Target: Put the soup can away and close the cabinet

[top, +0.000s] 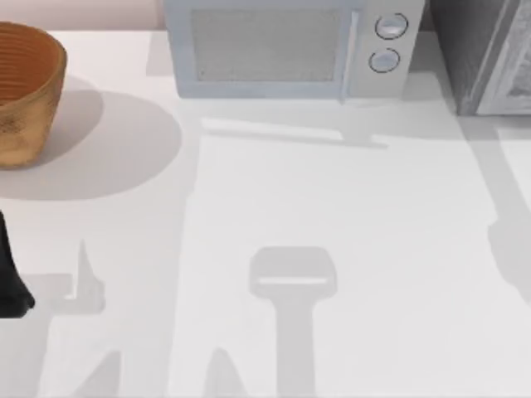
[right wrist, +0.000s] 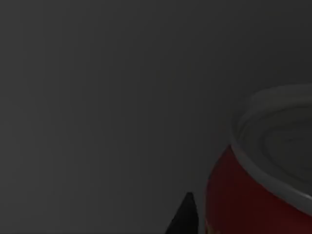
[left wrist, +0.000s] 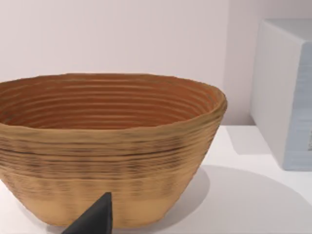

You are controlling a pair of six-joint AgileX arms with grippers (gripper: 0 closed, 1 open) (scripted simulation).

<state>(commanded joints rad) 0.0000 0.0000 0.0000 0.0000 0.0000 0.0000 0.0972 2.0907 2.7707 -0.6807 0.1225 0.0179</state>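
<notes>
**One small can, seen close in a dark place**

One soup can point(right wrist: 263, 185) is seen in the right wrist view, very close to the camera, with dark grey all around it. Its silver top and red side can be made out. It may well be inside the cabinet point(top: 485, 54), but that cannot be told for sure. The cabinet stands at the far right of the bench point(top: 332, 215), just right of the microwave point(top: 286, 46).

A dark tip of the right pincer point(right wrist: 184, 217) is seen just beside the can. Whether the can is held cannot be told, nor how wide the pincer is.

The can is judged to be stiff, smooth and a bit heavy for its size, so it will not be squashed. It could slip or roll if tipped. It is best gripped across the round red side, near the middle, and kept upright.

The left arm is parked at the near left. A tip of the left pincer point(left wrist: 95, 219) is seen in front of the woven basket point(left wrist: 109, 146). Its opening cannot be told either.
</notes>
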